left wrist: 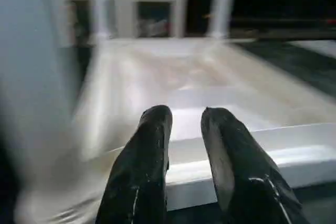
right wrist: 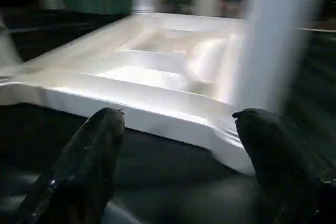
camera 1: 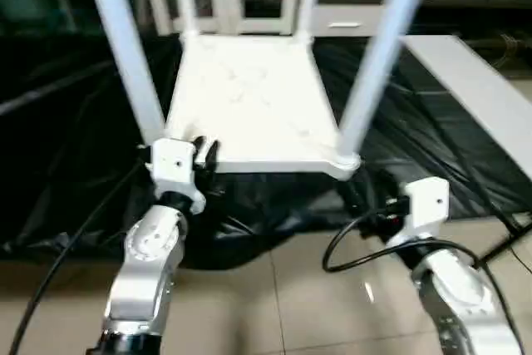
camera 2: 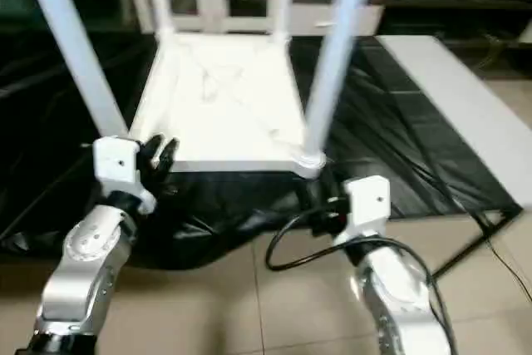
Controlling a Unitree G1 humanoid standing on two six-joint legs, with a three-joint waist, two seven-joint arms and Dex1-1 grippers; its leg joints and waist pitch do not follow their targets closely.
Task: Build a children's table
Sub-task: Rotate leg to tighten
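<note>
Left eye view: the table (camera 1: 249, 97) lies upside down on the black cover (camera 1: 75, 139), its four legs (camera 1: 125, 47) rising upward and its long axis running away from the robot. At the near left corner the left gripper (camera 1: 202, 152) reaches level over the rim, fingers (left wrist: 144, 161) narrowly parted and gripping nothing. Just short of the near right corner, the right gripper (right wrist: 178, 166) hangs spread wide and empty.

Left claw (left wrist: 186, 129), slightly parted, faces tabletop (left wrist: 220, 93).
</note>
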